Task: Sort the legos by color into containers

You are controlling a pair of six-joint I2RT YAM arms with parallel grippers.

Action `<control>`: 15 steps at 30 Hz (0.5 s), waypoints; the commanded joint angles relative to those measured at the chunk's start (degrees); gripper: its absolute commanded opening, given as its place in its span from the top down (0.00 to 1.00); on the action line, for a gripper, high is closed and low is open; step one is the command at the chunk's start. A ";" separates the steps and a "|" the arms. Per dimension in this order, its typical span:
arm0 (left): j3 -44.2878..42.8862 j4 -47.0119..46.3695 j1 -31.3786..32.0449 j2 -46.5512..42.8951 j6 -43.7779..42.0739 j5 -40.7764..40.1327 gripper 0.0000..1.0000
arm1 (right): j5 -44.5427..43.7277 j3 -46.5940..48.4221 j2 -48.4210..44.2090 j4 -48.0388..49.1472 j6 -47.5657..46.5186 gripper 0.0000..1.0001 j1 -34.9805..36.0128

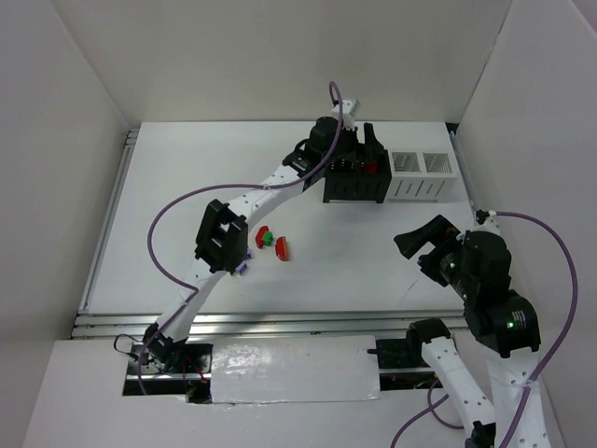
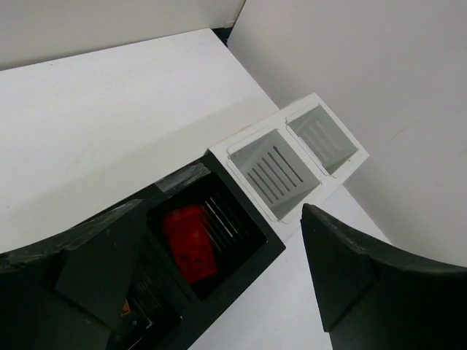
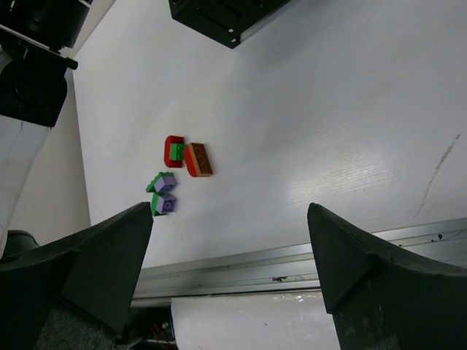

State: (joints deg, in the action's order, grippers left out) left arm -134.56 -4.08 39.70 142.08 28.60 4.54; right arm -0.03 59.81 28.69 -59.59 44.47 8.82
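Note:
The containers are a row of two black bins and two white ribbed bins at the back of the table. My left gripper hangs open and empty over the black bins. In the left wrist view, the left gripper is above a red lego lying in the black bin next to the white bins. Loose legos lie mid-table: red and green, brown-orange, purple. My right gripper is open and empty, right of them. In its wrist view they lie ahead: red, brown-orange, purple-green.
A small orange bit shows in the other black bin. A metal rail runs along the table's near edge. White walls enclose the table on the left, back and right. The left arm's purple cable loops over the left part of the table.

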 commanded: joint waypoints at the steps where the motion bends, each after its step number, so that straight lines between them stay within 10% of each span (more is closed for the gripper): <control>1: -1.23 -3.40 -0.15 -1.89 -1.00 -1.63 0.01 | 2.31 1.01 1.45 2.81 -2.80 0.06 -0.12; 7: 2.99 -0.60 -0.68 -14.89 -2.94 -13.21 0.00 | 3.37 -2.33 4.96 7.46 -3.69 0.06 0.06; 12: 5.95 19.15 -5.59 -28.50 1.81 -27.43 0.01 | 7.07 -3.12 14.70 12.39 -7.29 0.06 1.63; 15: 15.80 28.20 -9.28 -38.96 2.51 -31.94 0.00 | -5.16 -1.46 26.64 15.81 -6.50 0.06 12.94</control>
State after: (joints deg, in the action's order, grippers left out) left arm -123.52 13.74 34.44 113.12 29.19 -17.10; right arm 3.20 57.25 46.76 -50.19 39.40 13.98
